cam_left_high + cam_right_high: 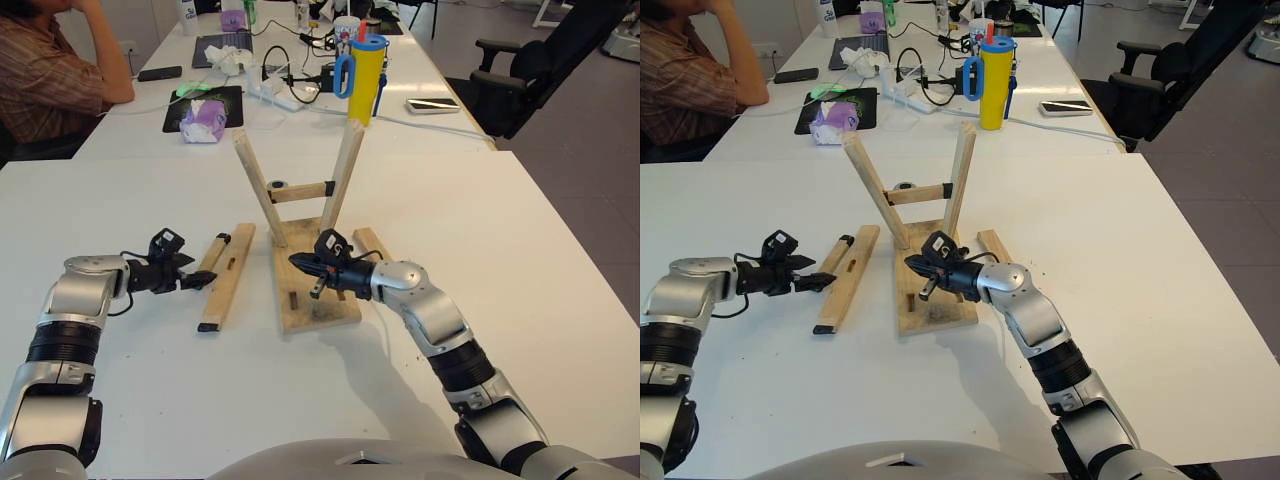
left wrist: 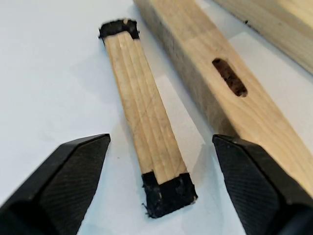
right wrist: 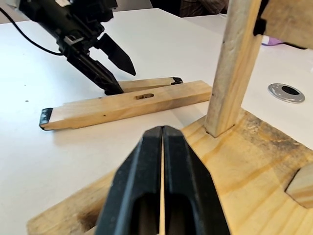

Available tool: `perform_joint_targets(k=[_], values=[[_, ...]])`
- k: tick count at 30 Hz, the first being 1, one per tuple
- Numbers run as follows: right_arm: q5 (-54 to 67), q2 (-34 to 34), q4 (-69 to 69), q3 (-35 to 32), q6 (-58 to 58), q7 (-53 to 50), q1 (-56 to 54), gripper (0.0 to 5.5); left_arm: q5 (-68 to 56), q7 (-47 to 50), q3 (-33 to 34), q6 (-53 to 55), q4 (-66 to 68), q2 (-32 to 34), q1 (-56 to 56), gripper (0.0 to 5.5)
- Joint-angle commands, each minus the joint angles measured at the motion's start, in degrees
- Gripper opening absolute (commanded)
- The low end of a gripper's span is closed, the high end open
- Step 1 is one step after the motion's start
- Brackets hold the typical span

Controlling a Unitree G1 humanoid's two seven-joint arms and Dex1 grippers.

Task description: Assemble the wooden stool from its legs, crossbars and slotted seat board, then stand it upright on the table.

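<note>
The slotted seat board lies flat mid-table. Two legs stand tilted in it, joined by a crossbar. To its left a loose leg with a slot lies flat, with a short black-tipped crossbar beside it. My left gripper is open, one finger on each side of that crossbar's near end, low over the table. Another loose leg lies right of the board. My right gripper is shut with nothing in it, hovering over the seat board near an upright leg.
A yellow bottle, a phone, cables and a purple tissue pack sit on the table behind. A cable grommet lies beyond the stool. Bare white table surrounds the parts at front and right.
</note>
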Motion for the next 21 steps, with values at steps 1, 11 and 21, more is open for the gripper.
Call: perform_joint_targets(k=[1, 11, 21], values=[[0.0, 0.2, 0.4, -0.2, 0.2, -0.7, 0.2, 0.00, -1.6, 2.1, 1.9, 2.5, 1.1, -1.6, 1.4, 3.92], [-0.4, 0.2, 1.2, -0.2, -0.2, -1.7, -0.1, 0.00, -1.6, 5.7, 1.3, 3.8, 0.9, -3.4, 2.1, 3.64], [0.6, 2.2, 0.9, -3.3, 0.2, -5.9, -1.1, 0.00, 2.1, 8.8, -2.6, -1.6, 2.3, -4.3, 3.9, 2.21]])
